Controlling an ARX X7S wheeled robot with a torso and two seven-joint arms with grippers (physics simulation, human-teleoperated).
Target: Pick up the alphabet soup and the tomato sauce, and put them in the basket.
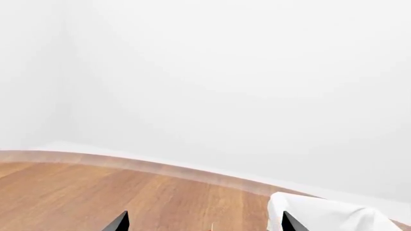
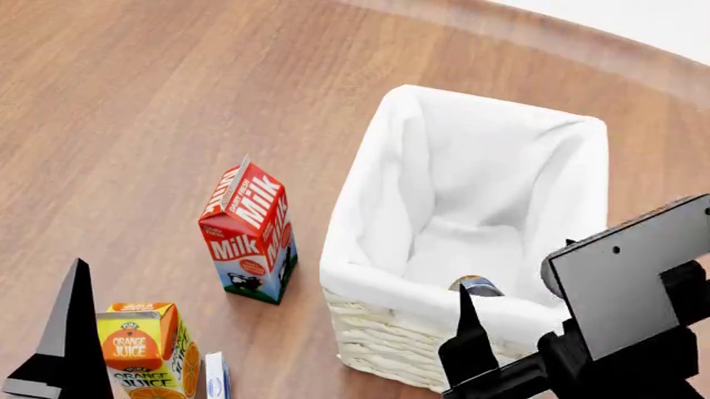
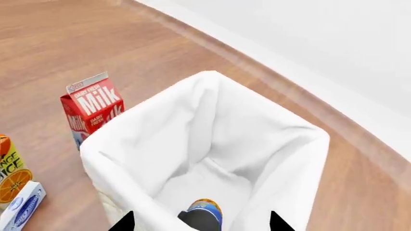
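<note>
The basket [image 2: 377, 274], cream wicker lined with white cloth, stands at right of centre on the wooden table; its cloth rim [image 1: 321, 211] also shows in the left wrist view. The alphabet soup [image 3: 204, 216], a blue can, lies on the basket's floor [image 2: 480, 287]. My right gripper [image 3: 202, 222] hovers open above the basket's near side, fingers wide apart and clear of the can. Dark fingers of both grippers show in the head view. My left gripper [image 1: 205, 224] is open over bare wood at the lower left, beside the cartons. The tomato sauce is out of view.
A red milk carton [image 2: 249, 233] stands left of the basket. An orange juice carton [image 2: 145, 349] and a small white-and-blue box [image 2: 216, 374] sit at the near left. The table's rounded far edge [image 2: 577, 41] runs behind the basket.
</note>
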